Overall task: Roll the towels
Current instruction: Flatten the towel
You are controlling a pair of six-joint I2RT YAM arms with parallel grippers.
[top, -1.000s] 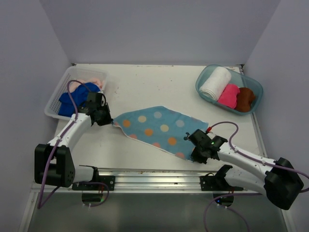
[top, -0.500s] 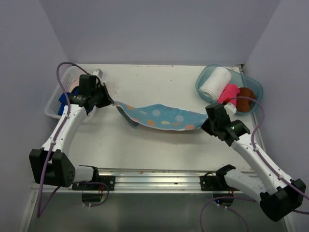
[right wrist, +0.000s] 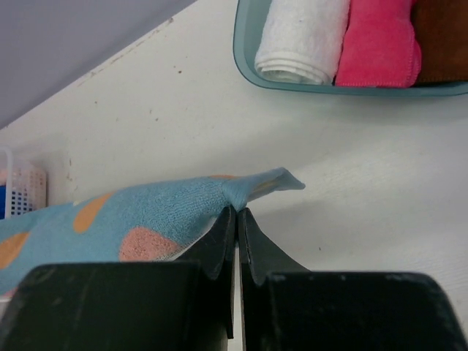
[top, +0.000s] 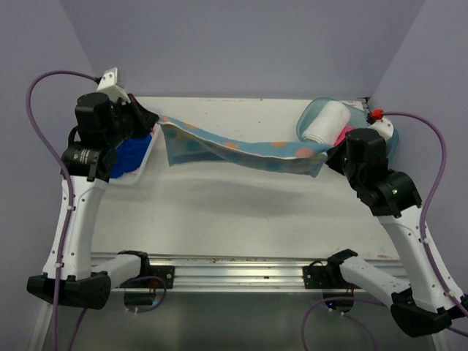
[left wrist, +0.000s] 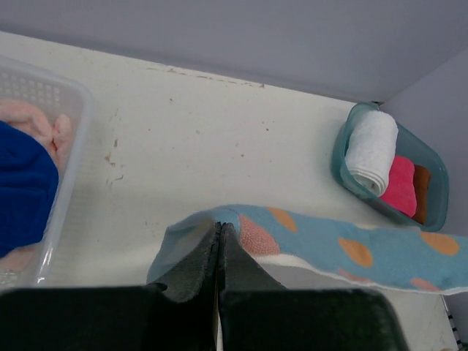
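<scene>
Over the table a spotted towel is held, corners clamped in the left gripper and right gripper; a brown towel is shown by wrist views only.

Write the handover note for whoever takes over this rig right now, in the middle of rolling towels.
Left end effector: shut on one corner of the polka-dot blue towel.
Right end effector: shut on the opposite end. The towel hangs stretched between both arms, above the table and sagging in the middle.
Done: white towel, pink towel and brown towel lie rolled side by side in the teal tub.
Left: roll the polka-dot blue towel. The royal blue towel and peach towel lie unrolled in the white lattice basket.
</scene>
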